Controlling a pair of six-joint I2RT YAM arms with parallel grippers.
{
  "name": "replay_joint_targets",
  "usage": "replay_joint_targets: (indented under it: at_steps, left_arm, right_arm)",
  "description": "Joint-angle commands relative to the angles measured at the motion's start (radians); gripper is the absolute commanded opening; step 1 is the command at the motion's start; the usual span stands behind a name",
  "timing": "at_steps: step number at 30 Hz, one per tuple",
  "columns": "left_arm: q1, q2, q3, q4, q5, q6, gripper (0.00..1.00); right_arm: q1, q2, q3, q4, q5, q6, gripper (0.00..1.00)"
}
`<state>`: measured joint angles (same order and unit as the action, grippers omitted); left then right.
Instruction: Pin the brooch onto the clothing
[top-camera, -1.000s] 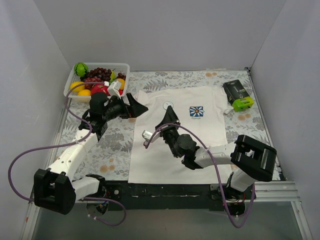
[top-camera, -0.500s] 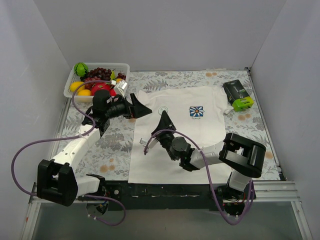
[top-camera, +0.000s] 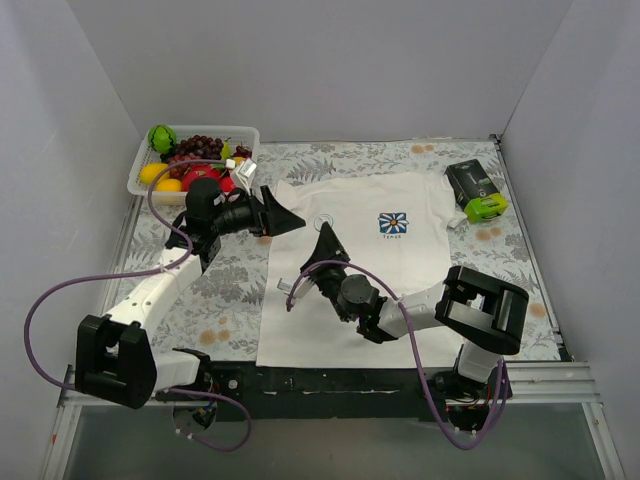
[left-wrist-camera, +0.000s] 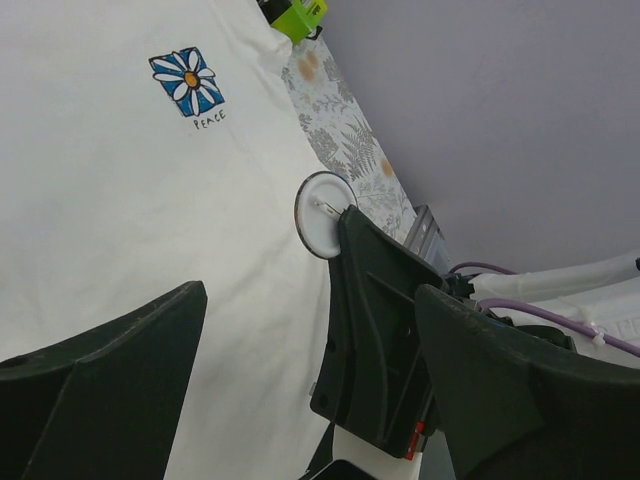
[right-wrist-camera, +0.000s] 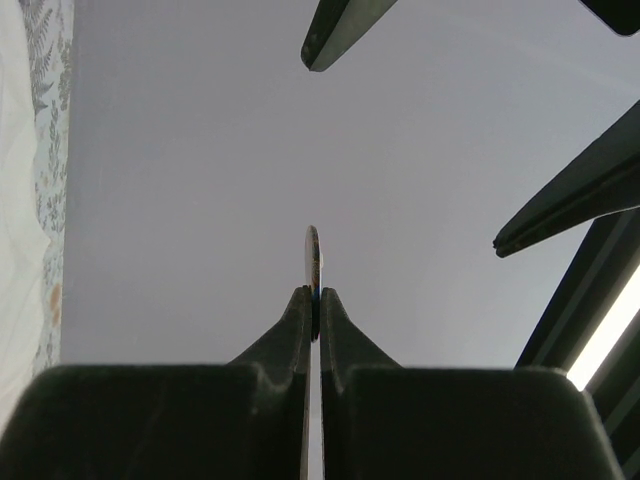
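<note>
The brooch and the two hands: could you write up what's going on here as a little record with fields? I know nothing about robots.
Brooch: small round disc, pin side showing in the left wrist view, not yet on the shirt
Right hand: shut on the brooch's edge
Left hand: open, empty, facing the brooch
T-shirt: white, spread out flat, blue flower logo on the chest
Elsewhere: fruit basket, green-and-black device
</note>
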<state>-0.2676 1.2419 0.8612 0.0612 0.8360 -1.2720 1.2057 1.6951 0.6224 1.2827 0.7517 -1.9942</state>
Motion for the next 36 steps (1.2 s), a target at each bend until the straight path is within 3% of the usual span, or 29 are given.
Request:
replay_joint_targets:
  at_steps: [1, 12, 15, 23, 29, 30, 36]
  left_arm:
    - [0.002, 0.01, 0.013, 0.074, 0.037, -0.029, 0.81]
    - [-0.009, 0.08, -0.014, 0.19, 0.104, -0.118, 0.64]
    - [-0.019, 0.114, -0.008, 0.256, 0.121, -0.162, 0.54]
    - [-0.064, 0.177, 0.027, 0.266, 0.109, -0.165, 0.41]
    - [-0.074, 0.198, 0.03, 0.308, 0.114, -0.197, 0.26]
    - [-0.076, 0.205, 0.029, 0.318, 0.114, -0.213, 0.2]
    - [-0.087, 0.218, 0.038, 0.362, 0.12, -0.236, 0.17]
  right_arm:
    - [0.005, -0.006, 0.036, 0.607, 0.003, -0.029, 0.01]
    - [0.009, 0.0, 0.054, 0.607, 0.012, -0.028, 0.01]
    - [0.012, 0.0, 0.057, 0.607, 0.015, -0.025, 0.01]
    - [0.018, -0.003, 0.057, 0.607, 0.029, -0.022, 0.01]
    - [0.023, -0.006, 0.057, 0.607, 0.037, -0.018, 0.01]
    - [0.025, -0.006, 0.054, 0.607, 0.035, -0.018, 0.01]
    - [0.029, -0.008, 0.057, 0.607, 0.037, -0.012, 0.01]
